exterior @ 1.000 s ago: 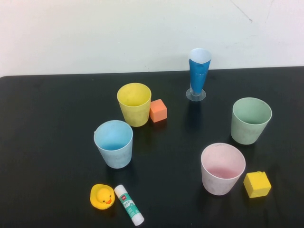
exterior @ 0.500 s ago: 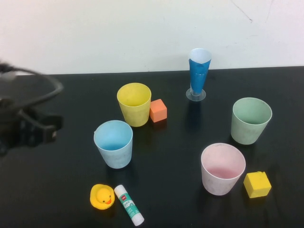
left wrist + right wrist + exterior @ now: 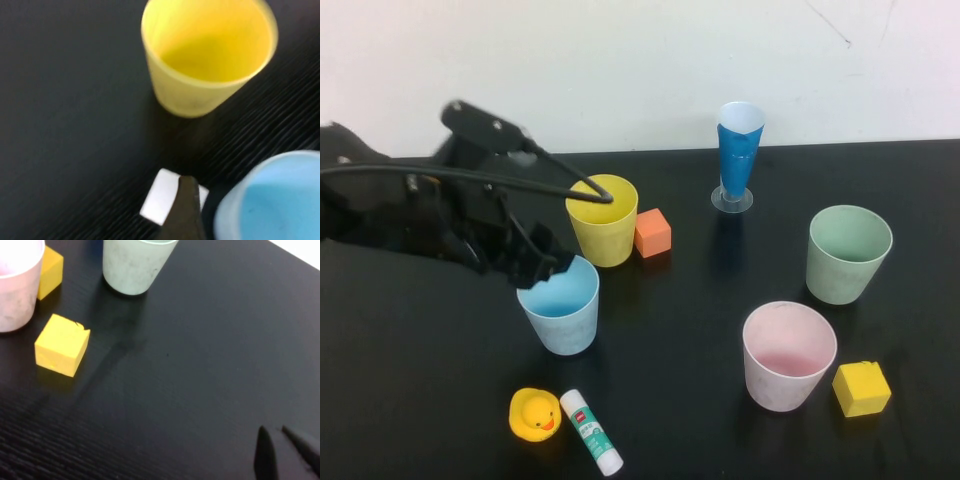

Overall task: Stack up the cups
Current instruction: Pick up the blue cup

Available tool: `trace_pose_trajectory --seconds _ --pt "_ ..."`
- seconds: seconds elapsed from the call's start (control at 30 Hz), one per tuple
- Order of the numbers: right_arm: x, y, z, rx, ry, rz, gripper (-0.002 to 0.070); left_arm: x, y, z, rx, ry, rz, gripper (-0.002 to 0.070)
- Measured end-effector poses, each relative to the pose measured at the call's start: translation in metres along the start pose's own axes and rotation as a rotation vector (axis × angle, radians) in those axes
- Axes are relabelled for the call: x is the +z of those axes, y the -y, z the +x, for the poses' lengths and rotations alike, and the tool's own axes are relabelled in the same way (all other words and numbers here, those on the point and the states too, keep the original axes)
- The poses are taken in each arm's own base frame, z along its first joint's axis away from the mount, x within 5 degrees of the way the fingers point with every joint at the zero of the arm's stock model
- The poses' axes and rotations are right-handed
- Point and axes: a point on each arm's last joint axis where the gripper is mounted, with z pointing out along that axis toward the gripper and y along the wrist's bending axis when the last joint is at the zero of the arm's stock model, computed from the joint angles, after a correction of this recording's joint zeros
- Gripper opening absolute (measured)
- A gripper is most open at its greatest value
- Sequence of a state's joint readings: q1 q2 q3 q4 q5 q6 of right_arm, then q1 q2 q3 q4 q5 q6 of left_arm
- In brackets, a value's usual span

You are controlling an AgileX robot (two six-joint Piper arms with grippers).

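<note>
Hovering at the light blue cup (image 3: 560,305), left gripper (image 3: 545,268) fingers unreadable; right gripper (image 3: 285,450) fingers together, wrist-view only.

Sitting on the black table (image 3: 920,180) are four tumblers (image 3: 602,219), one cone cup (image 3: 738,150), four cubes (image 3: 652,232), one duck (image 3: 534,413) and one glue stick (image 3: 591,430).

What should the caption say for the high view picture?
Left gripper reaches the light blue cup beside the yellow cup.
</note>
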State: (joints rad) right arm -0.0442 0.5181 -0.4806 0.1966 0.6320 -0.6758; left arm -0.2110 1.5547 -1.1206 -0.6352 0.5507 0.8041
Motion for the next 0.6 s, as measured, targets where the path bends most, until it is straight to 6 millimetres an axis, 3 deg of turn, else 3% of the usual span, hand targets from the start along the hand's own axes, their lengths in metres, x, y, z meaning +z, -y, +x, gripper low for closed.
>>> trace_pose_trajectory --seconds 0.2,0.3,0.4,0.47,0.6 --pt "0.0 0.0 0.0 0.0 0.0 0.0 -0.0001 0.028 -0.011 0.015 0.052 -0.113 -0.015 0.0525" --pt "0.0 0.0 0.0 0.0 -0.001 -0.001 -0.0001 0.032 -0.012 0.018 0.066 -0.135 -0.018 0.0403" --pt "0.0 0.0 0.0 0.0 -0.002 -0.001 -0.0001 0.032 -0.013 0.018 0.068 -0.137 -0.02 0.0188" --pt "0.001 0.0 0.0 0.001 -0.003 -0.002 -0.0001 0.031 -0.012 0.016 0.073 -0.138 -0.014 0.0081" --pt "0.001 0.0 0.0 0.002 -0.003 -0.002 -0.0001 0.024 -0.01 0.003 0.075 -0.143 0.018 0.002"
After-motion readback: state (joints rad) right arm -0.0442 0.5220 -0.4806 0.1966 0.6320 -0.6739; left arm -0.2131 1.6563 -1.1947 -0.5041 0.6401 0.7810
